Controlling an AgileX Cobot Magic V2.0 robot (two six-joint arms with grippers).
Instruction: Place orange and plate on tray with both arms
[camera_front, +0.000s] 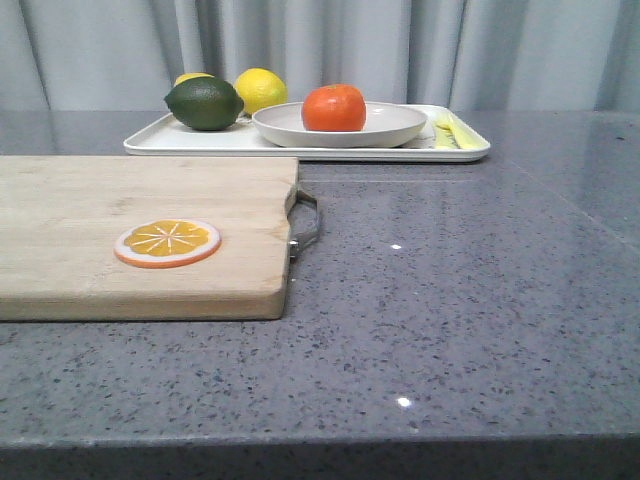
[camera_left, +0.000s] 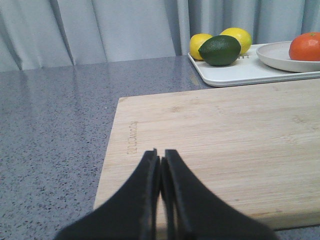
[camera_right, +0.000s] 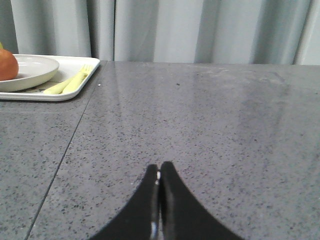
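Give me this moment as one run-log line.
orange: in plate | plate: on tray | tray: far side of table | left hand: shut, empty, over board | right hand: shut, empty

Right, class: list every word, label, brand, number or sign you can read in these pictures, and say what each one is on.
One faint mark burned into the wooden cutting board, near its edge in the left wrist view: a short word, too blurred to read.
Nothing readable on the tray, the plate, the fruit or the counter.
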